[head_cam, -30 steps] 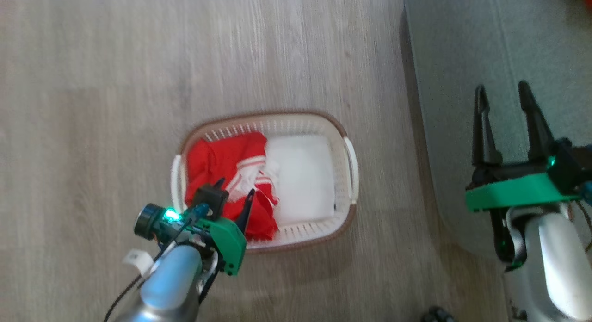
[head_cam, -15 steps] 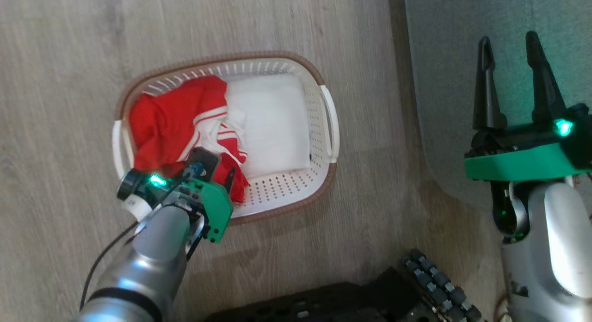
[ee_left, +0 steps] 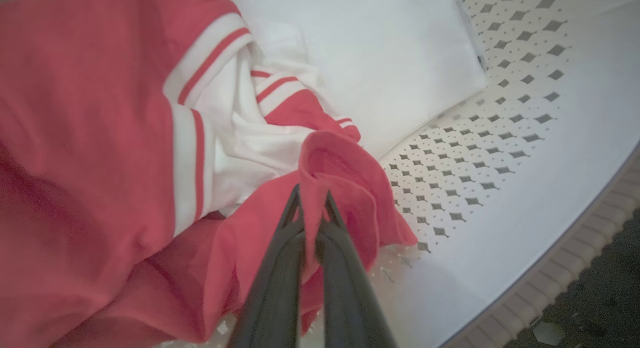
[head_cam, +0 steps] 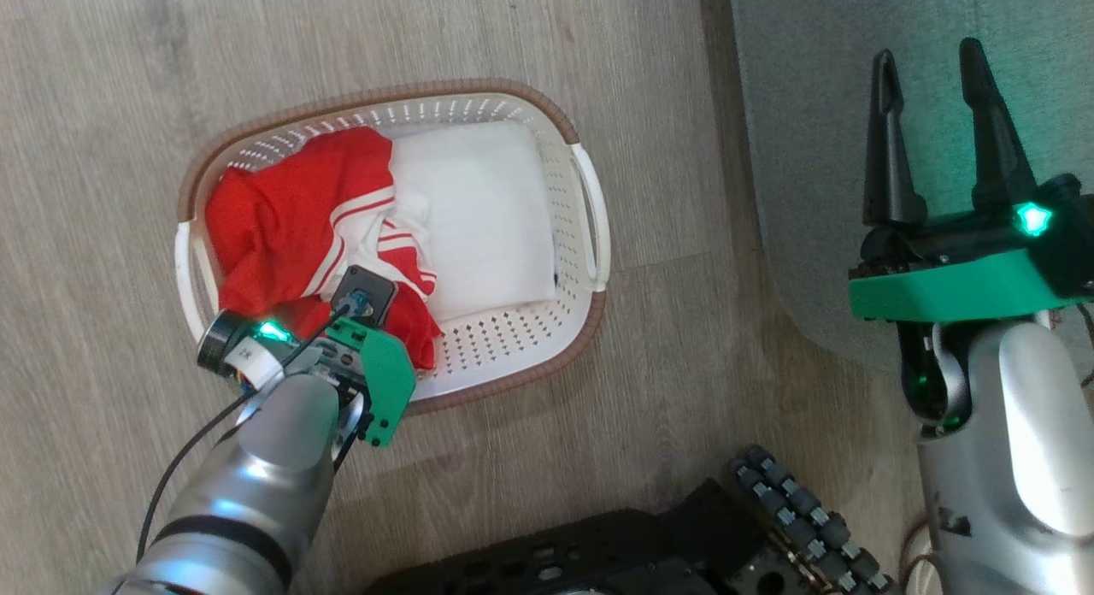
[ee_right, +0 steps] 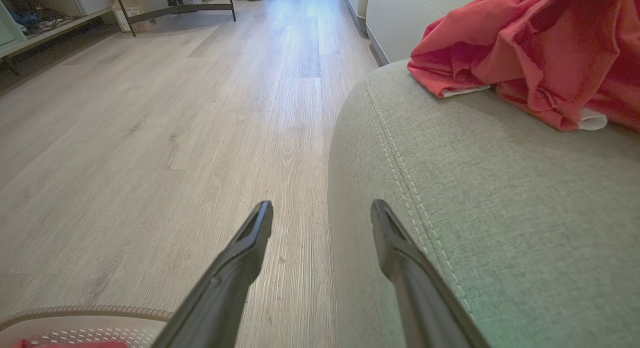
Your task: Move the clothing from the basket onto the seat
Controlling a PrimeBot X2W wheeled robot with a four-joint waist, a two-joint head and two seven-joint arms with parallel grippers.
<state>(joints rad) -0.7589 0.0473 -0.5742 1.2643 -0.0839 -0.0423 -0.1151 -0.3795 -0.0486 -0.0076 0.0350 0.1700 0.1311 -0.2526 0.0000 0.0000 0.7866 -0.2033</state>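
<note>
While the left hand [ee_left: 312,198] is clenched on a small fold of the red clothing [ee_left: 100,138], most of that garment lies heaped in the left half of the basket [head_cam: 547,116], at centre left of the head view. The pinch takes in only a thin edge of cloth. On a quick lift the fold could slip out, and the garment would drop back or spill over the rim.

Its striped sleeve lies partly on a folded white cloth [head_cam: 479,219] in the basket's right half. A pull might drag that cloth along or rumple it. The basket looks light, so fabric snagging on the woven-look rim or a handle could tip it or slide it across the wooden floor [head_cam: 128,65]. A low carry would let the loose tail sweep the floor.

The seat [head_cam: 812,150] fills the upper right of the head view, apart from the basket, with a strip of bare floor between them. The right hand [head_cam: 927,52] hangs over the seat's near edge, released, fingers spread and holding nothing, so it sits on the likely route and could catch trailing cloth. Another red garment [ee_right: 525,48] lies on the seat at upper right of the right wrist view. The robot's dark wheeled base [head_cam: 684,535] occupies the bottom of the head view, close below the basket.
</note>
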